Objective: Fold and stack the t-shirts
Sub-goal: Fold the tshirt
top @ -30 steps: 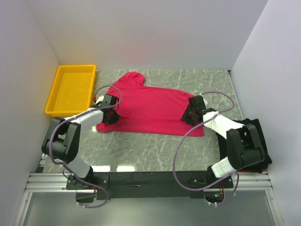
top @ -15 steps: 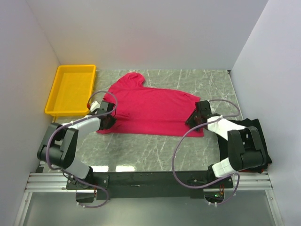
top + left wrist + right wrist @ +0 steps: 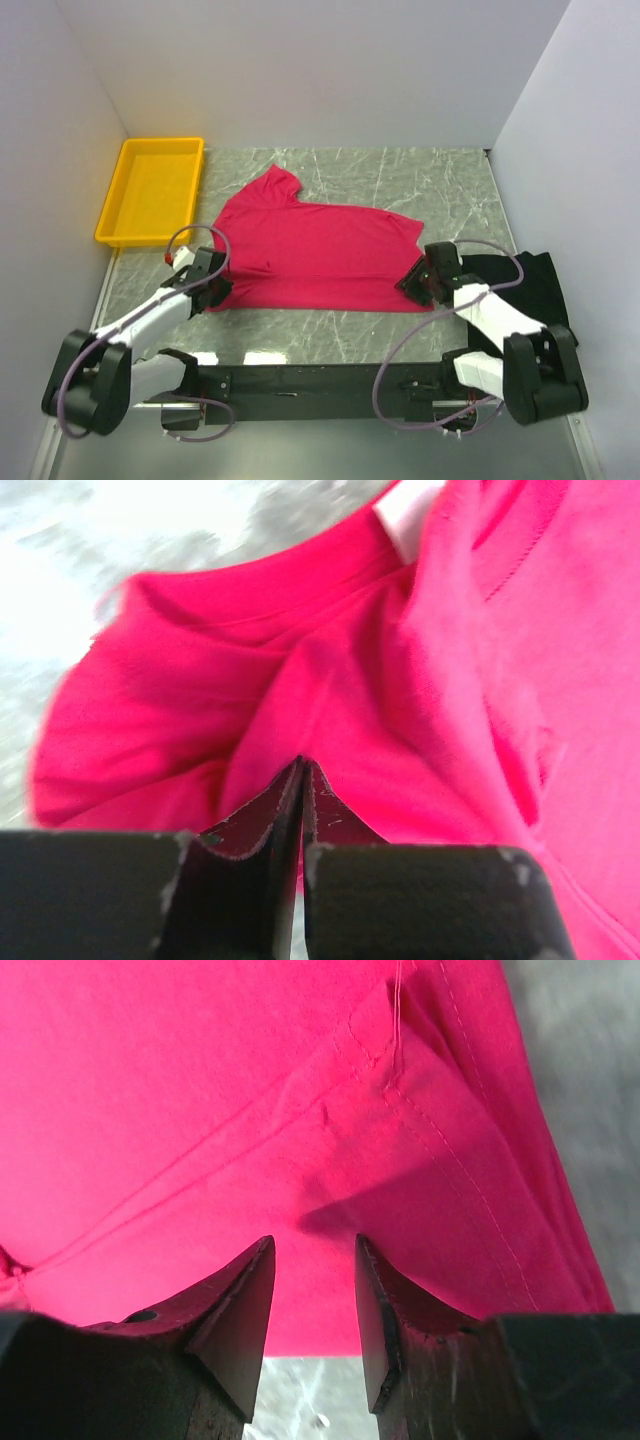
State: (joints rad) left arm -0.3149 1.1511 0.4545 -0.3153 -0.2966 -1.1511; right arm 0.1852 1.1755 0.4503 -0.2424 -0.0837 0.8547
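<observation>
The crimson-pink t-shirt [image 3: 310,250] lies spread flat across the middle of the marble table, one sleeve pointing to the back. My left gripper [image 3: 213,290] is at its near left corner. In the left wrist view the left gripper [image 3: 301,765] is shut, with bunched pink cloth [image 3: 450,680] pinched at its tips. My right gripper [image 3: 418,283] is at the near right corner. In the right wrist view it [image 3: 312,1245] stands open, with the shirt's hem [image 3: 250,1090] under and beyond the tips. The black t-shirt [image 3: 530,290] lies folded at the right edge, behind the right arm.
A yellow plastic tray [image 3: 150,142] sits at the back left, beside the shirt's sleeve. White walls close in the table on the left, back and right. Bare marble [image 3: 420,175] shows behind the shirt, and a strip [image 3: 320,325] shows in front of it.
Both arms have drawn back toward the near edge and the pink shirt has slid nearer with them. Its near edge now lies straighter.
</observation>
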